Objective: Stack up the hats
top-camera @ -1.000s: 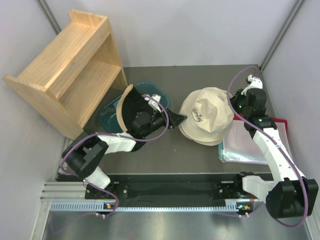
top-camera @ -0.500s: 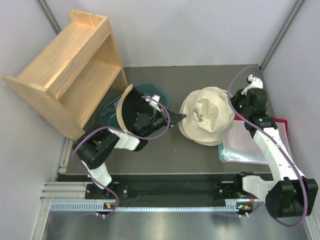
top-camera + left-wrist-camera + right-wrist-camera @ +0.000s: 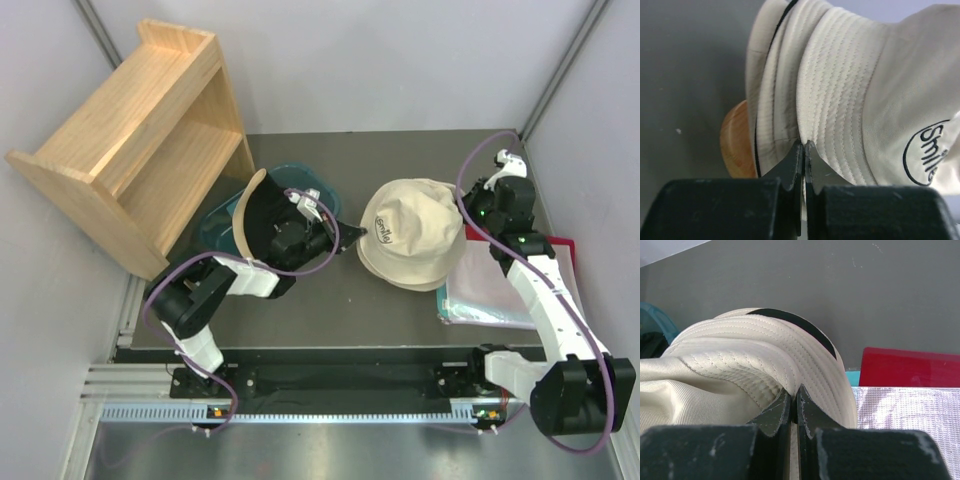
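Note:
A cream hat (image 3: 415,232) with a "smile" logo tops the pile of hats at the table's middle right. My left gripper (image 3: 352,232) is shut on its left brim, and the left wrist view shows the jaws (image 3: 803,143) pinching that cream brim (image 3: 832,90) beside another brim with a black edge (image 3: 771,95). The right gripper (image 3: 472,212) is shut on the opposite brim; in the right wrist view (image 3: 794,389) stitched cream fabric (image 3: 740,355) folds over the jaws. A further hat (image 3: 258,215), black lining showing, leans in the teal tub (image 3: 305,180).
A wooden stand (image 3: 735,145) peeks out under the pile. A wooden shelf (image 3: 140,140) lies tipped at the back left. To the right lie a silver pouch (image 3: 495,290) and a red sheet (image 3: 910,367). The table's right edge runs close behind the right arm.
The left gripper has gone from open to shut on the top hat's left brim. The hat has shifted, its logo moving left. The right gripper has kept its grip.

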`<state>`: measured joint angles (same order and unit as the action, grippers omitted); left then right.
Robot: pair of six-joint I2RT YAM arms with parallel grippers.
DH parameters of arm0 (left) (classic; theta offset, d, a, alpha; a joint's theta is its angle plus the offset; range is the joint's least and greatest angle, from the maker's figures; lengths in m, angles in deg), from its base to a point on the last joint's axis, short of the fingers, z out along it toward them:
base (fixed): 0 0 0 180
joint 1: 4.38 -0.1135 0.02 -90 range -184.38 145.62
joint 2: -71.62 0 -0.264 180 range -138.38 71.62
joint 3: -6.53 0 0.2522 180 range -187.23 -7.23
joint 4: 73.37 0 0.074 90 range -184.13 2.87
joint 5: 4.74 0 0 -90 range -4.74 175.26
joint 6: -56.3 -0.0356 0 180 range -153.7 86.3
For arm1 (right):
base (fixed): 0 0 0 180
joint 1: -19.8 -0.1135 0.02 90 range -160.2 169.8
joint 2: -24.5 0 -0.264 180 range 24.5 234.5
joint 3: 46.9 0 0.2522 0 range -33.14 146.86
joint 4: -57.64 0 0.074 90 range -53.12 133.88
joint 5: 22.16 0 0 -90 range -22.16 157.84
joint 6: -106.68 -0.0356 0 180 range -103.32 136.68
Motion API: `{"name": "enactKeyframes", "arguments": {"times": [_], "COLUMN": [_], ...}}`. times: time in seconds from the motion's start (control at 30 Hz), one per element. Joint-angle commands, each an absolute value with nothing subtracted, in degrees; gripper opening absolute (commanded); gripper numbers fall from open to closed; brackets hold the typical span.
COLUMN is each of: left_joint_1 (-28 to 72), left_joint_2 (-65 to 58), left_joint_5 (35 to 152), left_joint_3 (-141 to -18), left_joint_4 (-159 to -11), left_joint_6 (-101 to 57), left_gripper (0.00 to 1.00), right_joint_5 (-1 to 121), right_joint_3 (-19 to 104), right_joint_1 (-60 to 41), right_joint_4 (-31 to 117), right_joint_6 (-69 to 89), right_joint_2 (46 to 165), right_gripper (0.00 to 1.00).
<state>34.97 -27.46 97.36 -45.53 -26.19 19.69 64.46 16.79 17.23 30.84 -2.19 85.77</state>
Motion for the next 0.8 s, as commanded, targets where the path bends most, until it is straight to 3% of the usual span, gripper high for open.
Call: {"name": "enactKeyframes", "arguments": {"times": [0.0, 0.33, 0.43, 0.47, 0.5, 0.57, 0.67, 0.77], "left_joint_1": [34.81, 38.86, 38.86, 38.77, 38.77, 38.68, 38.07, 33.69], "left_joint_2": [-25.94, -24.45, -19.81, -18.39, -16.98, -12.42, -6.18, 0.33], "left_joint_5": [88.61, 80.78, 80.86, 80.86, 80.60, 79.46, 74.90, 71.99], "left_joint_3": [-46.51, -53.46, -52.23, -52.14, -52.23, -53.19, -53.90, -53.46], "left_joint_4": [-42.63, -54.96, -54.53, -54.96, -55.75, -60.29, -65.67, -72.35], "left_joint_6": [11.23, 4.27, 3.92, 3.57, 2.96, 1.73, -0.64, -3.10], "left_gripper": [0.00, 0.00, 0.21, 0.31, 0.52, 0.63, 0.79, 0.91], "right_joint_5": [67.48, 70.30, 70.47, 70.91, 72.13, 73.72, 72.06, 66.19], "right_joint_3": [18.10, 19.76, 21.87, 22.66, 24.24, 25.83, 28.90, 31.54], "right_joint_1": [19.10, 19.36, 19.27, 19.36, 19.36, 22.43, 27.77, 33.31], "right_joint_4": [32.54, 28.42, 26.31, 25.52, 24.55, 21.83, 18.41, 16.73], "right_joint_6": [-1.34, -2.22, -1.87, -1.60, -1.43, -1.16, -1.07, -1.25], "right_joint_2": [86.55, 85.85, 84.70, 84.18, 84.00, 83.13, 82.77, 81.90], "right_gripper": [0.00, 0.03, 0.24, 0.43, 0.52, 0.70, 0.85, 0.92]}}
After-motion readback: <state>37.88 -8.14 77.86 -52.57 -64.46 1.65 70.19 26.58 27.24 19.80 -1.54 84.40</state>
